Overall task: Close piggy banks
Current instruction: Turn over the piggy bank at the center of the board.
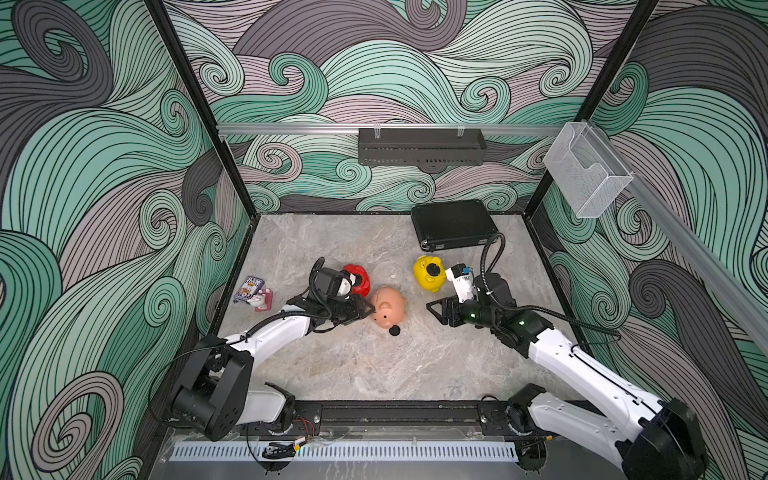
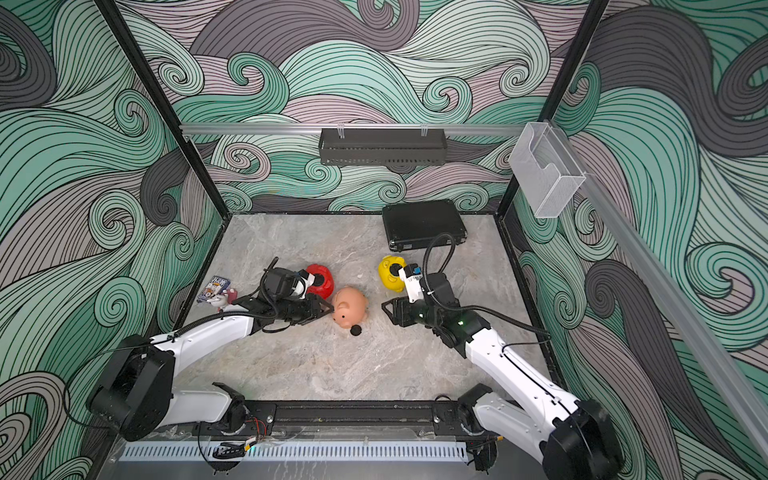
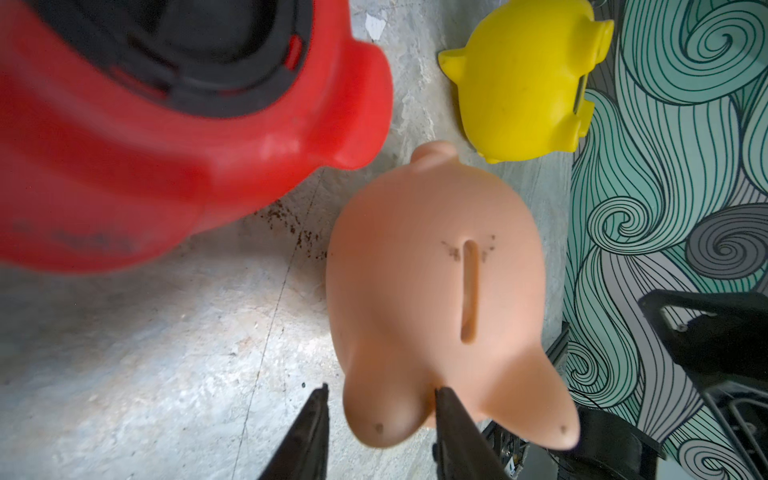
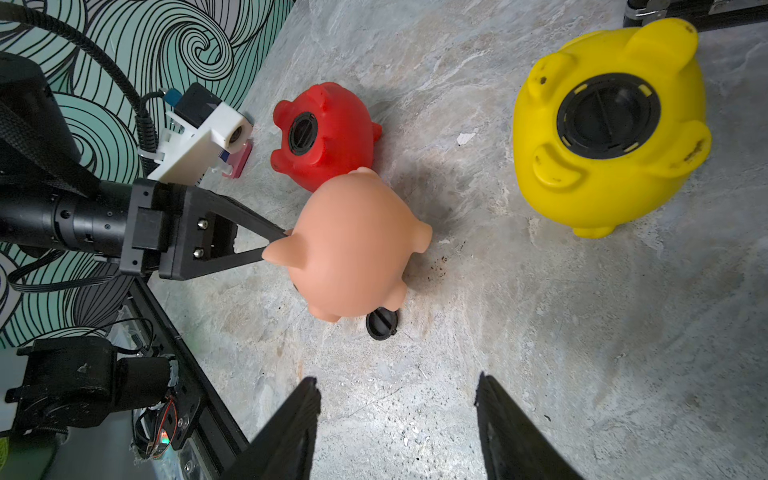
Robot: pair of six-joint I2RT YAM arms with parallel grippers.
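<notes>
Gripping the pink pig's [image 4: 353,245] ear, left gripper [image 4: 274,245] is clamped; right gripper [image 4: 397,390], at pig's three o'clock, gapes empty.

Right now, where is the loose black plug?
In both top views the plug lies on the table's middle, just in front of the pink pig, on the robot's side; the right wrist view shows it touching the pig.

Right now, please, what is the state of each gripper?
Left gripper: closed on an ear of the peach-pink plastic piggy bank.
Right gripper: open, holding nothing, above the grey marble-look table.
</notes>
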